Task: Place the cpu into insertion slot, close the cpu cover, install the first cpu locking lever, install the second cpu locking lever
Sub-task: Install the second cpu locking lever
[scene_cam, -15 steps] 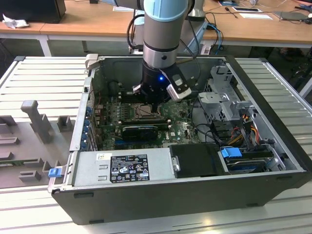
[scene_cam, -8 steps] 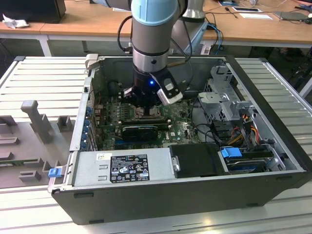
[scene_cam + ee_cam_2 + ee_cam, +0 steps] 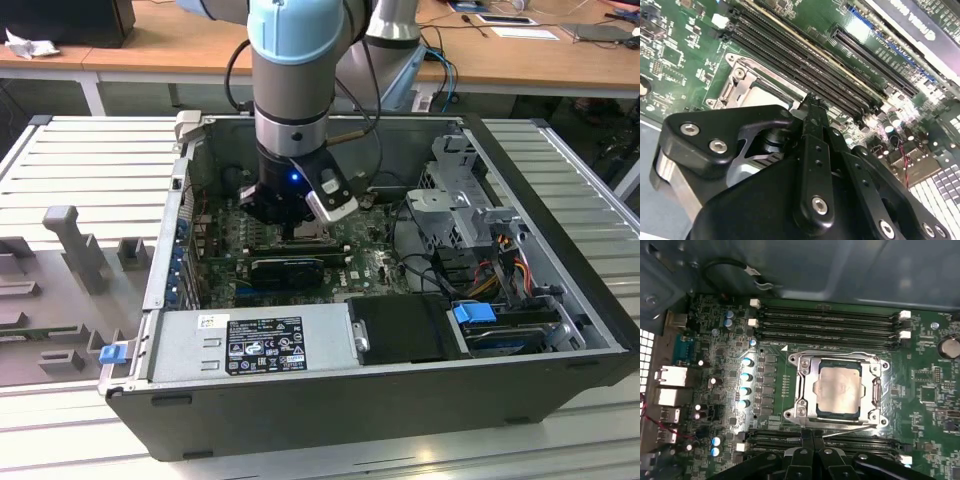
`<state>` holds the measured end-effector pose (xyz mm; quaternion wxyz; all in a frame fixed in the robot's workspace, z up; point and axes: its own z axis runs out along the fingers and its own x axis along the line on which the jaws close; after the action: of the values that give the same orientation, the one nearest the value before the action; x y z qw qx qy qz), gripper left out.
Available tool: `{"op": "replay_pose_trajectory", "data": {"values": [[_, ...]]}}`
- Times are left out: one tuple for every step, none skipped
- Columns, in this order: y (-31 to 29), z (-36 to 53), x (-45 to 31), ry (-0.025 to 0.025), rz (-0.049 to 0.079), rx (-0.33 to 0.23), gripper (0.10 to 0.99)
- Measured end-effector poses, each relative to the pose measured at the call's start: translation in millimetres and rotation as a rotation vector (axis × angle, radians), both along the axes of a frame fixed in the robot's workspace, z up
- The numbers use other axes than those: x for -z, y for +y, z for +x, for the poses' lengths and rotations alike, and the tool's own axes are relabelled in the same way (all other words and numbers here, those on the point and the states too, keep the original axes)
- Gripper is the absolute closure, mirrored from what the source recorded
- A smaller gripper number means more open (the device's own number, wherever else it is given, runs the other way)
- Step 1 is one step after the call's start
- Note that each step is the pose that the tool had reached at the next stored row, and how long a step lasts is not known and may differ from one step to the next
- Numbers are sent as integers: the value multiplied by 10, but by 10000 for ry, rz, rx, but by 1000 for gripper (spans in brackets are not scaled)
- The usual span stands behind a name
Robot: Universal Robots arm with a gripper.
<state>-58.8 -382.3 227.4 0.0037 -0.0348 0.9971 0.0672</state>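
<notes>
cpu (image 3: 840, 390), square pale metal, silvery cover (image 3: 801, 390) closed

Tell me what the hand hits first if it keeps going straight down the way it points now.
Most likely the thin wire lever at the edge of the cpu cover, with the green board beneath it. The hand points just beside the insertion slot, not at the cpu. Depth is unclear.

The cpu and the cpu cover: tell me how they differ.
In the first wrist view the cpu is a solid, matte pale square; the cpu cover is a shiny silvery frame with an open window. The cpu sits inside; the cover surrounds it. Both lie flat at the insertion slot.
</notes>
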Motion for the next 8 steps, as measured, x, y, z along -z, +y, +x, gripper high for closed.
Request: {"op": "replay_pose_trajectory", "data": {"values": [[0, -4, 20, 0, 6, -5, 980], [0, -10, 47, 0, 7, -13, 980], [0, -14, 64, 0, 7, -19, 980], [0, -18, 83, 1, 6, -26, 980], [0, -24, 104, 0, 7, -36, 980], [0, -35, 134, 1, 10, -54, 980], [-1, -55, 150, 2, 33, -64, 980], [-5, -72, 158, 2, 71, -63, 980]]}}
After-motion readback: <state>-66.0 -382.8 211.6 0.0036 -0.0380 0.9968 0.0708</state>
